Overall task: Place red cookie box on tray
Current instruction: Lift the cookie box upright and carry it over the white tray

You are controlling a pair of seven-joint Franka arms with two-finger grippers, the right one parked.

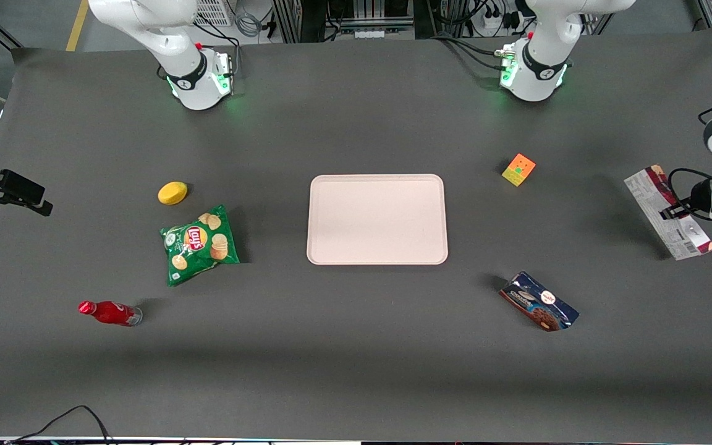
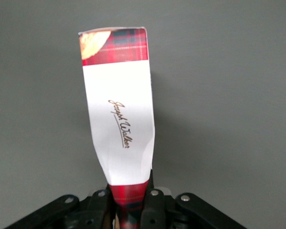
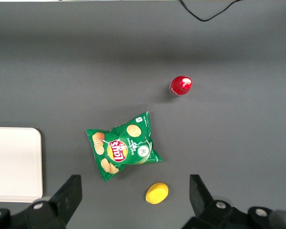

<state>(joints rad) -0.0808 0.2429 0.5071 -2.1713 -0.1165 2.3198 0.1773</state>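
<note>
1. Long slim red plaid cookie box (image 1: 669, 211), white-grey printed face showing: right edge of the front frame, raised above the table.
2. Left gripper (image 2: 129, 202): fingers clamped on the box's middle.
3. Pale pink rectangular tray (image 1: 377, 219): frame centre, well apart.

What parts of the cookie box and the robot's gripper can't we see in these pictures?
- Red cookie box, left wrist view: its lower end is hidden beyond the gripper fingers.
- Red cookie box, front view: the gripper and its cable cover the middle; print too small to read.
- Tray, right wrist view: cut off by the picture edge.
</note>
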